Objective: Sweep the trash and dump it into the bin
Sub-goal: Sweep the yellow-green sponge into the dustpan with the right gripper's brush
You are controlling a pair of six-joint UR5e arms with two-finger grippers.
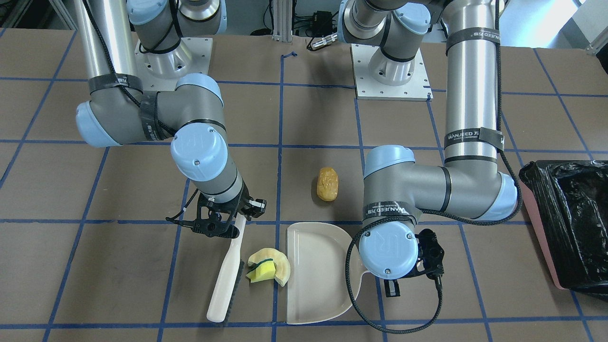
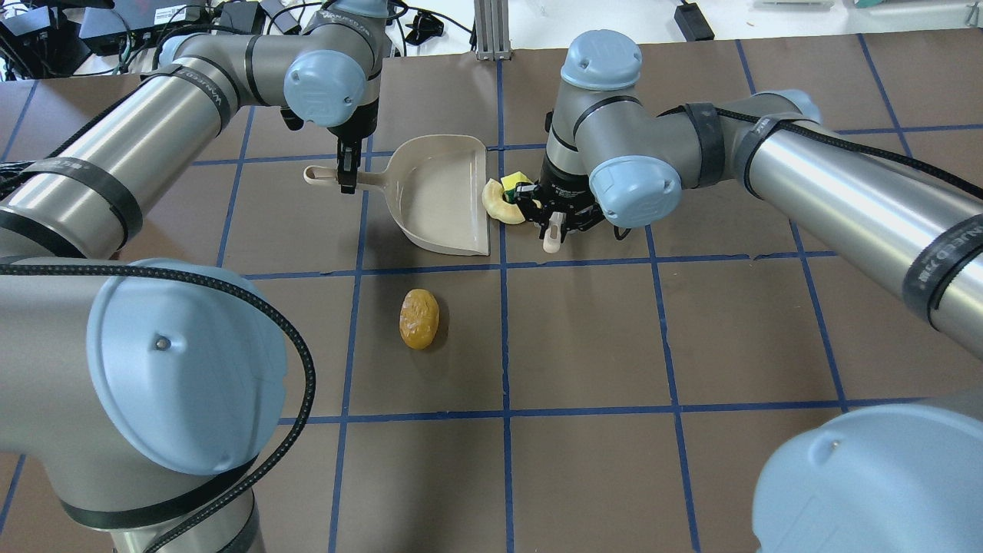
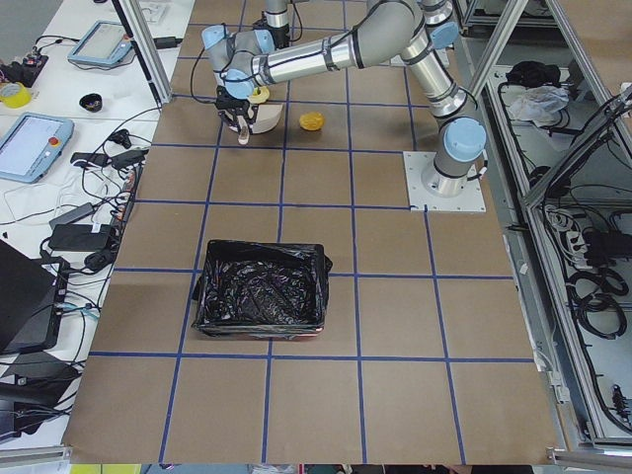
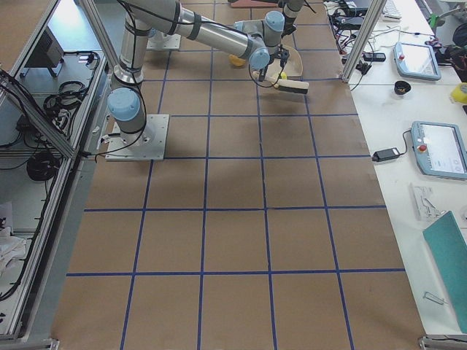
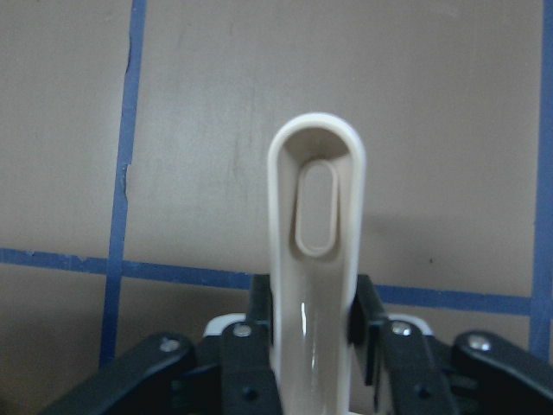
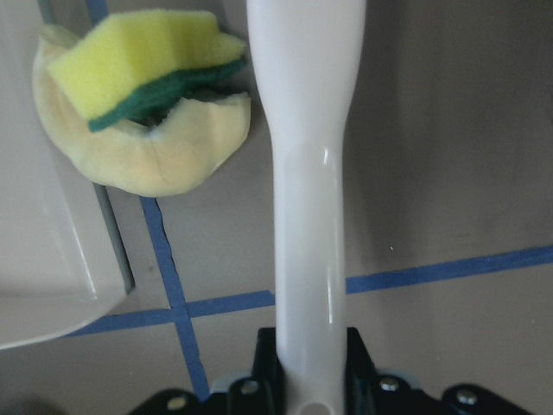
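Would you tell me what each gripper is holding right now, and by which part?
The left gripper grips the beige dustpan by its handle; the right gripper grips the white brush by its handle end.

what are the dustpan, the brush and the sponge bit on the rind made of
The dustpan looks like beige moulded plastic, smooth with a soft sheen. The brush has a glossy white handle, probably plastic going by its highlights, and dark bristles whose material I cannot tell. The sponge piece looks like porous yellow foam on a green scouring layer.
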